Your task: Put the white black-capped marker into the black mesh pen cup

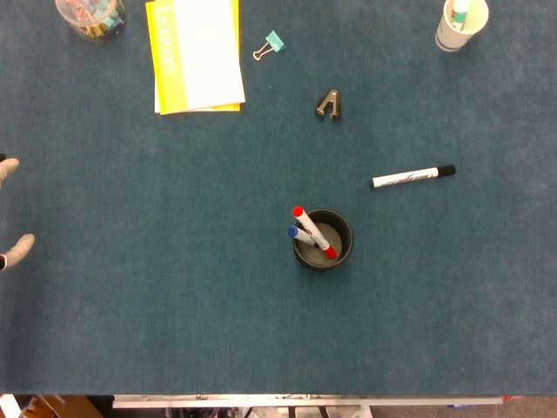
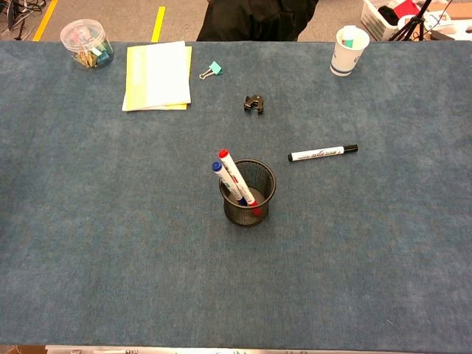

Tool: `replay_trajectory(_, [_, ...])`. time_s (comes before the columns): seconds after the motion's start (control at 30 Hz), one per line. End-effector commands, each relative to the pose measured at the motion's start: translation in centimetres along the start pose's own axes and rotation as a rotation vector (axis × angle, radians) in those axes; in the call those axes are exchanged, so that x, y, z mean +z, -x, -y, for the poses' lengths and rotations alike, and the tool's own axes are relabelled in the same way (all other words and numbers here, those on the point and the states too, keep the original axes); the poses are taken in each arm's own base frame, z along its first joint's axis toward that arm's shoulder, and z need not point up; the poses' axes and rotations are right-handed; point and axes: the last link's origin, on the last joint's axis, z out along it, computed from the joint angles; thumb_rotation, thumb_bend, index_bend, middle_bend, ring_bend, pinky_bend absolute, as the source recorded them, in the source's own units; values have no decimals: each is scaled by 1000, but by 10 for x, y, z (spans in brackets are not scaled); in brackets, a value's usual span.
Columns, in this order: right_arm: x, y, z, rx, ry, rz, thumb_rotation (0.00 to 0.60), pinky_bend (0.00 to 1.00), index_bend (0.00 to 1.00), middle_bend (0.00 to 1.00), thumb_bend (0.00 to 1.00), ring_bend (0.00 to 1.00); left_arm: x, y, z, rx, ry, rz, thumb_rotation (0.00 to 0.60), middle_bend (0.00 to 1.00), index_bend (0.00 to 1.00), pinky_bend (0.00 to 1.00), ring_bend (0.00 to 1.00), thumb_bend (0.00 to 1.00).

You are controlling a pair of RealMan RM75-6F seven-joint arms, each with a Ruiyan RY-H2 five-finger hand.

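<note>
The white black-capped marker (image 1: 412, 177) (image 2: 322, 153) lies flat on the blue table cloth, cap pointing right, to the right of and slightly behind the black mesh pen cup (image 1: 323, 239) (image 2: 248, 192). The cup stands upright near the table's middle and holds a red-capped and a blue-capped marker. Only fingertips of my left hand (image 1: 10, 209) show at the far left edge of the head view, spread apart and holding nothing, far from the marker. My right hand appears in neither view.
A yellow and white notepad (image 1: 196, 54) (image 2: 157, 75), a teal binder clip (image 1: 270, 45), a dark staple remover (image 1: 329, 104), a clear jar of clips (image 1: 90, 17) and a white paper cup (image 1: 460, 24) lie along the table's back.
</note>
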Motion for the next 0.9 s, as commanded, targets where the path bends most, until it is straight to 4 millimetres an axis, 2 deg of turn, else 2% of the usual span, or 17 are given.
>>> replay_trajectory(0.03, [2,1,6,3,-27,5,600,16,293,241,101,49,1,1,0,-1,2,1,600,176,182,149,174,150])
replay_trajectory(0.23, [17,5,31,30,-132,36,600,16,293,241,105,49,1,1,-1,-4,5,3,600,176,182,149,174,149])
replay_trajectory(0.33, [34,13,53,28,-206,62,600,16,296,243,109,49,1,1,-1,-9,8,2,600,176,181,149,174,150])
replay_trajectory(0.43, [50,22,76,23,-268,84,600,16,345,256,140,50,0,1,-1,-11,10,-1,600,177,182,149,174,150])
replay_trajectory(0.67, [85,65,136,-1,-389,146,600,16,458,276,150,50,-5,-4,1,-13,1,-17,600,176,181,149,174,149])
replay_trajectory(0.9, [100,101,175,-86,-439,195,600,16,462,279,150,50,-10,-8,7,-9,-16,-30,600,176,182,149,174,150])
